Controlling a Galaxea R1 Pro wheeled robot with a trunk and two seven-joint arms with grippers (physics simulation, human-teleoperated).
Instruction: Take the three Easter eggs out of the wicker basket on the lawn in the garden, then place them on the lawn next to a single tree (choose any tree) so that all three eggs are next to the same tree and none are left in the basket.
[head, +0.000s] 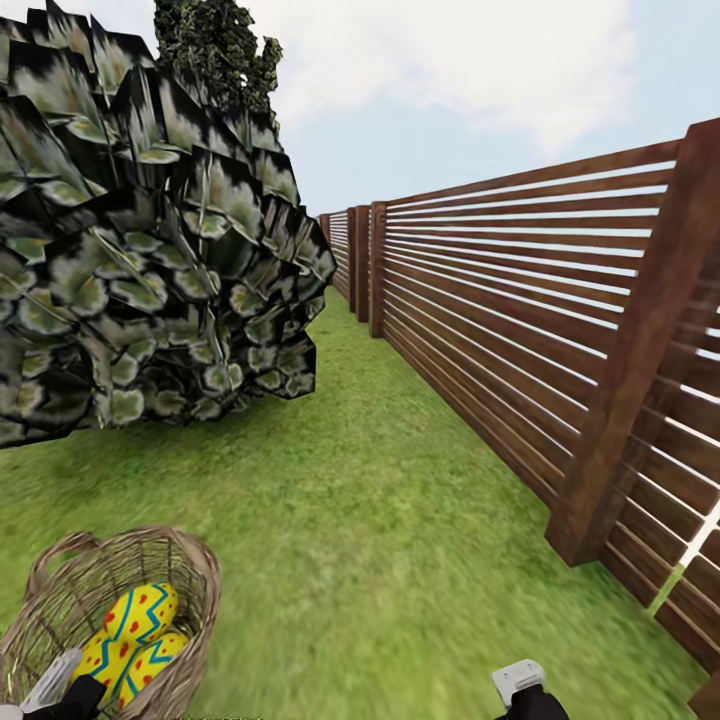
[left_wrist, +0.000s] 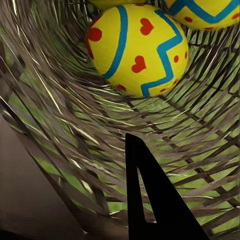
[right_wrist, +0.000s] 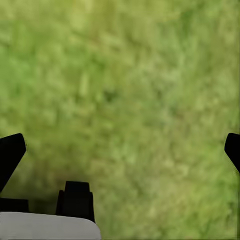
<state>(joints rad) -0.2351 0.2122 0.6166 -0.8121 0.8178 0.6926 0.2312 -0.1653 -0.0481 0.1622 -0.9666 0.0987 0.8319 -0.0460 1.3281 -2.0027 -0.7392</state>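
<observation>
Round brown wicker basket (head: 190, 590) on green lawn (head: 400, 520), holding yellow zigzag-banded eggs (head: 135, 615); left claw (left_wrist: 150, 200) inside, grip unclear; right claw (right_wrist: 120, 150) spread wide.

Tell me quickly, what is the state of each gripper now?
Left gripper: inside the wicker basket; cannot tell.
Right gripper: open, holding nothing.

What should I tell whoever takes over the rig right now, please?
Left gripper: inside the basket, one finger visible, nothing gripped that I can see; jaw state unclear.
Right gripper: open, empty, over the lawn.
Eggs: three show in the basket in the head view, parts of three at the left wrist.
Done: nothing placed.
Left: take out all eggs, set them by one tree.
</observation>
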